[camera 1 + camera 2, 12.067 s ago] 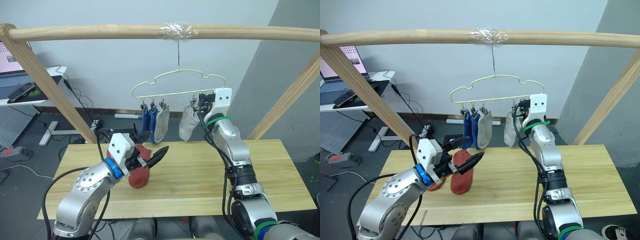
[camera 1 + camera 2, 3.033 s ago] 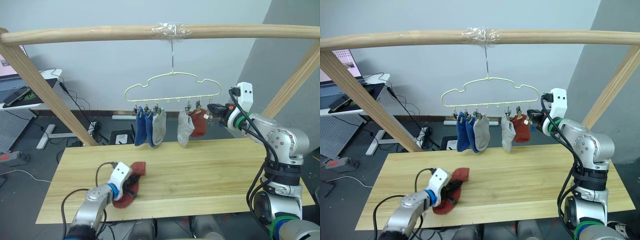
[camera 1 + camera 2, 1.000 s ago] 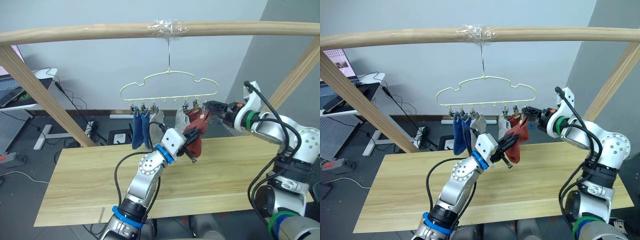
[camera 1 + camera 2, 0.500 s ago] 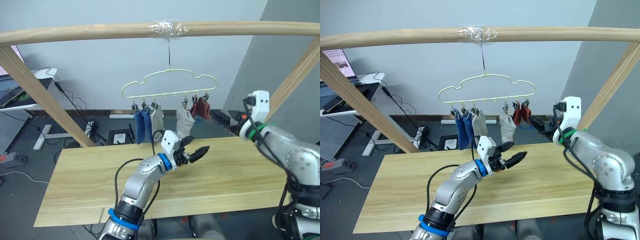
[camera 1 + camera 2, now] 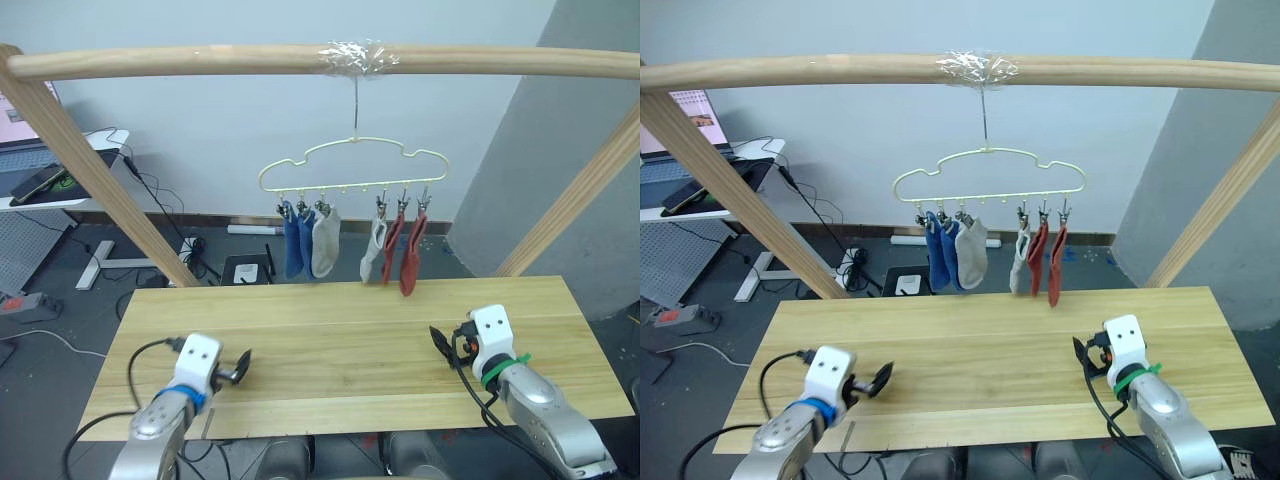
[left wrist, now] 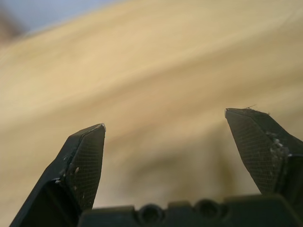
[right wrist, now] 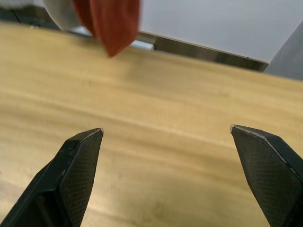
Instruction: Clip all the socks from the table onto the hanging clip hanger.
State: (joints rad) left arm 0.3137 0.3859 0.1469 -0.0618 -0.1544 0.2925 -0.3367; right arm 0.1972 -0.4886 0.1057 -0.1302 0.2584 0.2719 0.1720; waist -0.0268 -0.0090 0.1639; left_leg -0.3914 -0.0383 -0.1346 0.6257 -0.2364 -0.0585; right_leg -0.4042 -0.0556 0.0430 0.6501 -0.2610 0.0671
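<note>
Left wrist view has the left gripper [image 6: 165, 137] spread wide and empty, low over the table [image 5: 340, 340]. The right gripper [image 7: 168, 151] is likewise wide apart and holds nothing, just above the table toward its right side. Well above the table's far edge hangs the clip hanger [image 5: 353, 165] from a wooden pole [image 5: 200, 62], carrying all six socks [image 5: 350, 245]: two blue, a grey, then a grey and two rust-red.
</note>
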